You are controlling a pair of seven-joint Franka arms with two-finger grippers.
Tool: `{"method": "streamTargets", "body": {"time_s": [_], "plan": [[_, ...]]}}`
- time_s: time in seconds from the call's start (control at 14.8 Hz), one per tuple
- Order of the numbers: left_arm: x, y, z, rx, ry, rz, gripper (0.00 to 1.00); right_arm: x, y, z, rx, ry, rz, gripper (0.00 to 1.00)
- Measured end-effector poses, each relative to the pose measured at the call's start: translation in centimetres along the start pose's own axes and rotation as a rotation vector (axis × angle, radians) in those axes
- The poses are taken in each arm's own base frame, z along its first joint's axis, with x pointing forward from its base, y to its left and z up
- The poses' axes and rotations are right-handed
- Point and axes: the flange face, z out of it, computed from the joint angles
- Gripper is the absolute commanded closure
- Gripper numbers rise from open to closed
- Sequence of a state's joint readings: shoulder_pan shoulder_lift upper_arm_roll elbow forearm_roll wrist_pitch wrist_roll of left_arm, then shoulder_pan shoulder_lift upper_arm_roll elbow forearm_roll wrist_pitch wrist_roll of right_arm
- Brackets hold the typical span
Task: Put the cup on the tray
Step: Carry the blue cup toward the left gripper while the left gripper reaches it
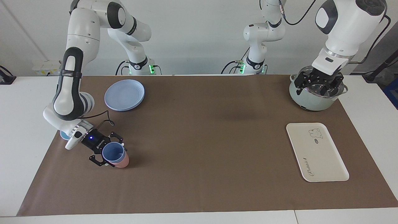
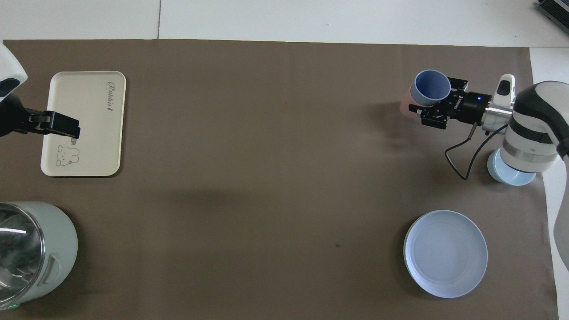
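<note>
The periwinkle-blue cup (image 1: 113, 153) is tilted, its mouth up and away from the robots, at the right arm's end of the table. It sits in the mouth of a salmon-pink cup (image 1: 123, 161) of the same shape. My right gripper (image 1: 109, 152) is shut on the blue cup (image 2: 430, 87); the pink cup (image 2: 405, 106) peeks out below it. The cream-white tray (image 1: 315, 152) lies bare at the left arm's end of the table and shows in the overhead view too (image 2: 89, 120). My left gripper (image 1: 318, 88) hangs open and empty over the table and waits.
A pale green pot (image 1: 314, 101) stands nearer to the robots than the tray. Stacked round blue plates (image 1: 124, 95) lie near the right arm's base. A light-blue bowl (image 2: 506, 175) sits under the right wrist. A brown mat (image 1: 199, 140) covers the table.
</note>
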State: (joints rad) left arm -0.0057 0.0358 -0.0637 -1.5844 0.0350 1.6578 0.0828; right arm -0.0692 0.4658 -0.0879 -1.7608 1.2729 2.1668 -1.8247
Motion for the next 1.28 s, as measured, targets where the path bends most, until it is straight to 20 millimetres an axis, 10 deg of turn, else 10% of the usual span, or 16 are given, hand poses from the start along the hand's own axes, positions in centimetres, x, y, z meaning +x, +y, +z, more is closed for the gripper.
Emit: {"method": "streamTargets", "body": {"time_s": [0.34,0.68,1.28], "plan": [[0.8,0.5,-0.5,0.005,0.071,0.009,0.02,11.7,-6.8,0.5,-0.042,-0.171,0.097,1.0],[2.0,2.9,-1.0,-0.16,0.156,-0.044,0.14,16.1,-13.0,5.7,-0.101,-0.332,0.146,1.0],[11.0,18.7,4.2,-0.553,0.213,-0.365,0.26,20.7,-23.0,11.6,-0.289,-0.535,0.264,1.0]]}}
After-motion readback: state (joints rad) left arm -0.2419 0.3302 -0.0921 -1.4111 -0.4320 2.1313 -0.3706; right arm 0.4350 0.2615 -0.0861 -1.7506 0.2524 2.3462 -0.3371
